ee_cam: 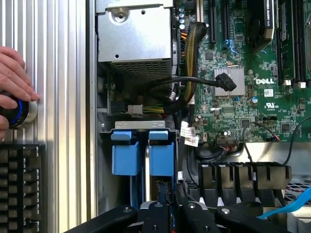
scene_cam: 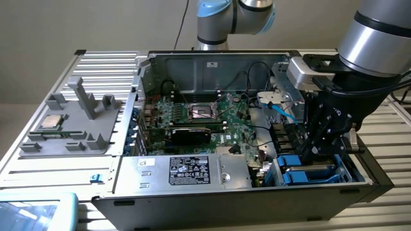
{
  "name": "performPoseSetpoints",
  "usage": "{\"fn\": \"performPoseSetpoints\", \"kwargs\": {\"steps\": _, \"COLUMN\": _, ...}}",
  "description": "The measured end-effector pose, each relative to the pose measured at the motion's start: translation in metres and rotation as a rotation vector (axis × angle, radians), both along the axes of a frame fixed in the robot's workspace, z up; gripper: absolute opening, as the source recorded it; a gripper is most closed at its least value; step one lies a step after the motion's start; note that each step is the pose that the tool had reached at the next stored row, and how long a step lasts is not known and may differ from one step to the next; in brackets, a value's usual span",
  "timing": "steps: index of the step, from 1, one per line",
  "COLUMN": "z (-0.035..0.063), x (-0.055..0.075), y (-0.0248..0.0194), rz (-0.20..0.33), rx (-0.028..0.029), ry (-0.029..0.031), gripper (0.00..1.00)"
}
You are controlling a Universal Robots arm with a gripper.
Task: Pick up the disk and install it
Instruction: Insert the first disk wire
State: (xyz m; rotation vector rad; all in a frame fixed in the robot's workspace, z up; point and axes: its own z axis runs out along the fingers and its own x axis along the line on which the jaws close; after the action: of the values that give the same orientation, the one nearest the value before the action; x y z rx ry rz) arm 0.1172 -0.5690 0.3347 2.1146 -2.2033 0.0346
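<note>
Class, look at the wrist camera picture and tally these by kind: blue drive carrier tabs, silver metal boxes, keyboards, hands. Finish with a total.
Blue drive carrier tabs: 2
Silver metal box: 1
Keyboard: 1
Hand: 1
Total: 5

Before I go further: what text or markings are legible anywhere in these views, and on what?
"DELL" in white, on the motherboard, wrist view.
Black label on the silver box: symbols and print, too small to read.
White stickers on cables: unreadable.
White sticker on the case back wall: unreadable.
Hand on a knob: no text.
</note>
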Motion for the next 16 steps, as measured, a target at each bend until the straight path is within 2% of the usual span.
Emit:
{"fn": "performPoseSetpoints", "kwargs": {"steps": 2, "z": -0.0002, "x": 0.0, "y": 0.0, "rz": 0.0, "rx": 0.0004, "ry": -0.0001, "gripper": 0.17}}
{"fn": "performPoseSetpoints", "kwargs": {"steps": 3, "z": -0.0002, "x": 0.0, "y": 0.0, "rz": 0.0, "rx": 0.0005, "ry": -0.0001, "gripper": 0.23}}
{"fn": "performPoseSetpoints", "kwargs": {"steps": 5, "z": 0.0028, "x": 0.0, "y": 0.0002, "rz": 0.0, "rx": 0.0006, "ry": 0.0, "gripper": 0.23}}
{"fn": "performPoseSetpoints", "kwargs": {"steps": 6, "z": 0.0059, "x": 0.0, "y": 0.0003, "rz": 0.0, "rx": 0.0002, "ry": 0.0, "gripper": 0.3}}
{"fn": "performPoseSetpoints", "kwargs": {"steps": 13, "z": 0.0369, "x": 0.001, "y": 0.0006, "rz": 0.0, "rx": -0.0022, "ry": 0.0, "gripper": 0.3}}
{"fn": "performPoseSetpoints", "kwargs": {"steps": 16, "z": 0.0464, "x": 0.001, "y": 0.0022, "rz": 0.0, "rx": -0.0037, "ry": 0.0, "gripper": 0.3}}
